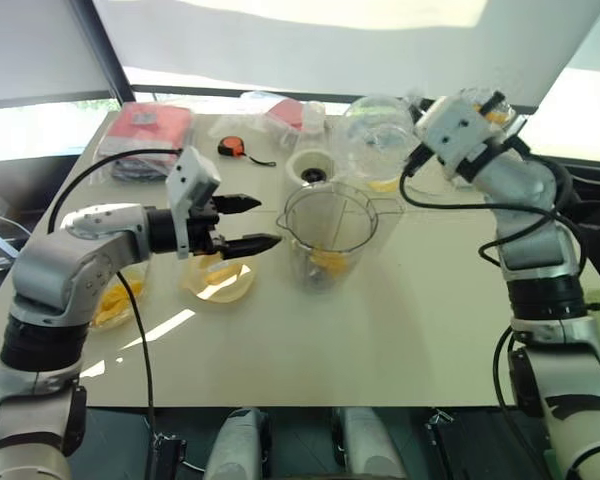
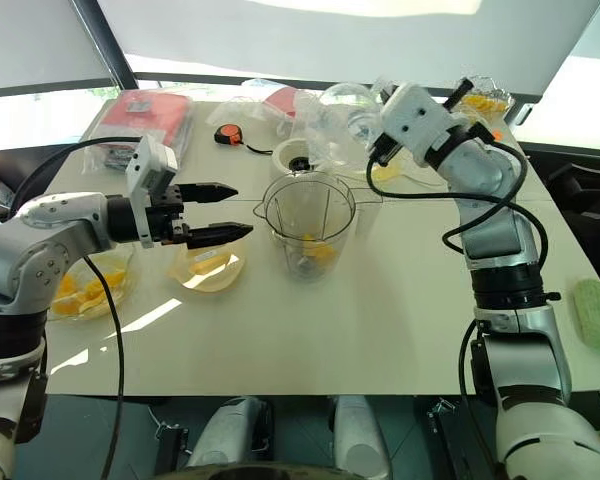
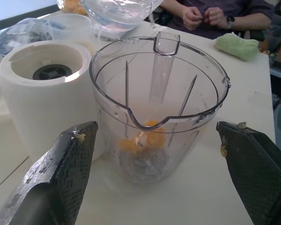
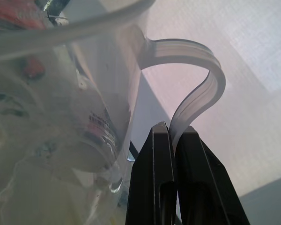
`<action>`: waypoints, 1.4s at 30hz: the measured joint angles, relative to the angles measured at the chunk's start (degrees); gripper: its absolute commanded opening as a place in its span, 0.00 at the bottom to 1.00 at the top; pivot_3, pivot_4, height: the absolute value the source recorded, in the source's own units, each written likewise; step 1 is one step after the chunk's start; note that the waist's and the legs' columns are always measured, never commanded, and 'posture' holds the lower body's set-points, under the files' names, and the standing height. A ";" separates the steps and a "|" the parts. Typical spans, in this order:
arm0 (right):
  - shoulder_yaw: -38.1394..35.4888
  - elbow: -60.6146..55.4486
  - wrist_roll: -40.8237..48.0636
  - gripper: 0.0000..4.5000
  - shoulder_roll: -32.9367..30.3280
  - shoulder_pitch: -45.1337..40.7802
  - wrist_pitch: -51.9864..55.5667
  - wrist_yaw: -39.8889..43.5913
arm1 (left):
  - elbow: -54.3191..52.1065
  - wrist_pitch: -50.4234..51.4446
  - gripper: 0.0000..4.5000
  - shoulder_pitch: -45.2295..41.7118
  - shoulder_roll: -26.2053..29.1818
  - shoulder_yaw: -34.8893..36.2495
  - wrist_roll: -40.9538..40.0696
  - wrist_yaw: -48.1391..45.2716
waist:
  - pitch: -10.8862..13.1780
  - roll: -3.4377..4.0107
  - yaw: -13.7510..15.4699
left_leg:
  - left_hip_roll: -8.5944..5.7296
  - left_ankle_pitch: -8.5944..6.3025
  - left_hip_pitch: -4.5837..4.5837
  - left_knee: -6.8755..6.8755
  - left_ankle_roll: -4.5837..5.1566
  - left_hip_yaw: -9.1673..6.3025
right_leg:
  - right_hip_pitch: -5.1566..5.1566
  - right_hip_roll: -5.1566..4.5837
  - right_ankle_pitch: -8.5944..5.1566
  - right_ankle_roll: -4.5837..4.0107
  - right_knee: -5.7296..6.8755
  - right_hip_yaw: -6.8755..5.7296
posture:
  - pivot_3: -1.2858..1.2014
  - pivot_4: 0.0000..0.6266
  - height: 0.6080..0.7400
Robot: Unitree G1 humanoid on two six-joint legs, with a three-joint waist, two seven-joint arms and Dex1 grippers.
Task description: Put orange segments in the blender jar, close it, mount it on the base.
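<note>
- Two end effectors are up over your worktop (image 1: 400,330).
- Your left end effector (image 1: 248,223) has its black fingers spread wide apart. It holds nothing. It hangs just beside the blender jar (image 1: 327,237), pointing at it.
- Look at the blender jar: it stands upright in the middle of the worktop with its top open. A few orange segments (image 3: 140,138) lie at its bottom, by the blade.
- Your right end effector (image 4: 174,136) has its fingers pressed together, pinching the thin looped handle (image 4: 199,89) of a clear jug (image 1: 378,135). It holds the jug up in the air behind the jar.
- You can see the base (image 3: 42,93) just beside the jar. It is white, and the dark round socket in its top is bare.
- More orange pieces sit in a shallow glass bowl (image 2: 212,268) under your left end effector. Another bowl (image 2: 88,290) of them sits near your left arm.
- A person's hands (image 3: 201,16) rest at the right edge of the worktop, near a green cloth (image 3: 238,46).
</note>
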 measured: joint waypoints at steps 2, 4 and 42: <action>-4.10 -2.50 4.61 0.01 1.78 0.36 6.61 -0.81 | 0.00 0.01 0.94 -0.02 0.00 0.00 -0.02 -0.19 | 0.00 0.00 0.03 | 0.01 0.00 0.00 0.00 0.00 0.00 | 0.00 0.00 0.00 0.00 0.00 0.00 | 0.52 0.24 1.00; -7.93 -4.77 8.26 0.01 3.42 0.35 12.83 -3.17 | 0.00 0.06 0.94 -0.24 0.00 0.00 -0.08 -0.38 | 0.00 0.00 0.01 | 0.01 0.00 0.00 0.00 0.00 -0.02 | 0.00 0.00 0.00 0.00 0.01 -0.02 | 0.52 0.24 1.00; -23.11 44.64 13.93 0.01 7.90 6.81 -3.96 -43.33 | -5.29 3.94 0.94 -1.43 4.37 1.58 -5.97 0.78 | 0.07 0.18 -0.58 | -0.12 0.00 0.04 -0.03 0.00 0.07 | 0.01 0.11 -0.01 0.01 -0.09 0.13 | 0.52 0.24 1.00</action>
